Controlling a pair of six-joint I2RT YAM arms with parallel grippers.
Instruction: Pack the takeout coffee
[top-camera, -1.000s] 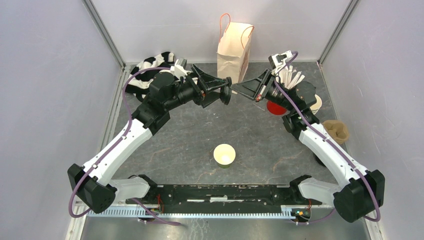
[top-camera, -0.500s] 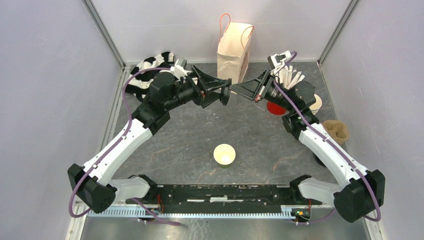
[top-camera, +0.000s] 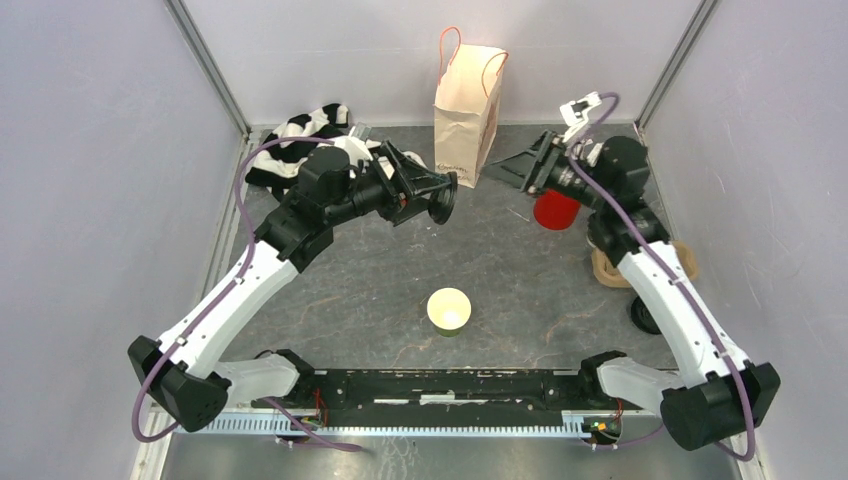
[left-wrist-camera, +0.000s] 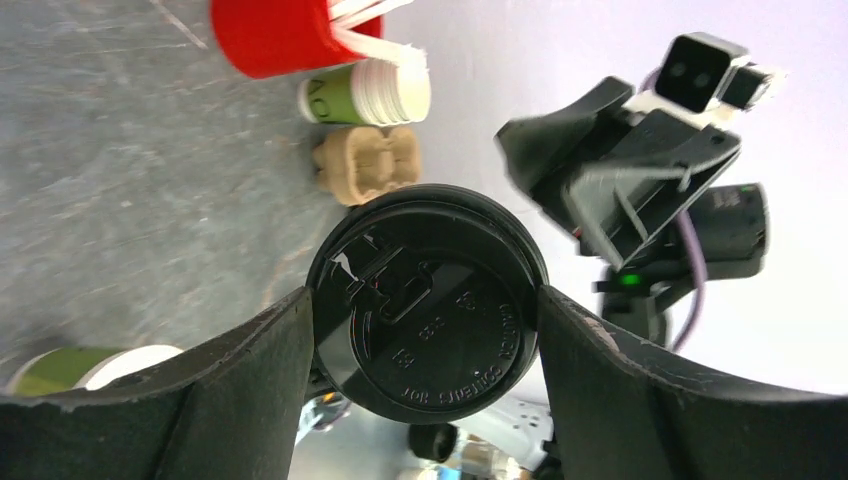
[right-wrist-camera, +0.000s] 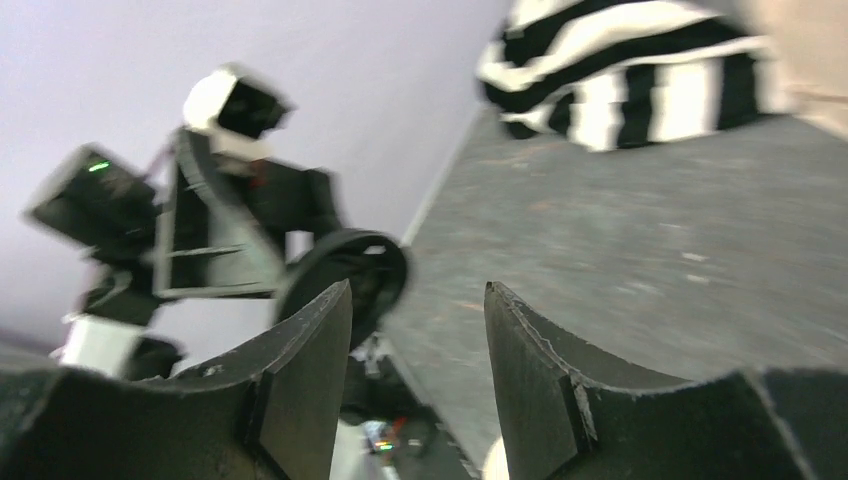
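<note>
My left gripper (top-camera: 437, 198) (left-wrist-camera: 425, 296) is shut on a loose coffee cup lid held sideways above the table. The round black lid (top-camera: 443, 201) (left-wrist-camera: 430, 315) is wedged between the two fingers and facing the right arm. My right gripper (top-camera: 500, 172) (right-wrist-camera: 418, 290) stands open with nothing between its fingers. It hangs to the right of the lid, a short gap away, just in front of the brown paper bag (top-camera: 468, 100). In the right wrist view the lid (right-wrist-camera: 345, 275) appears beyond the left finger.
A lidless cup with a cream inside (top-camera: 449, 310) stands at mid-table. A red cup (top-camera: 556, 208) (left-wrist-camera: 275, 35), a lying stack of cups (left-wrist-camera: 365, 95) and a cardboard carrier (top-camera: 605, 265) (left-wrist-camera: 365, 165) sit at the right. A striped cloth (top-camera: 300, 135) lies at the back left.
My right gripper has opened and drawn back to the right, away from the lid. The left arm has shifted slightly left and nearer with the lid.
</note>
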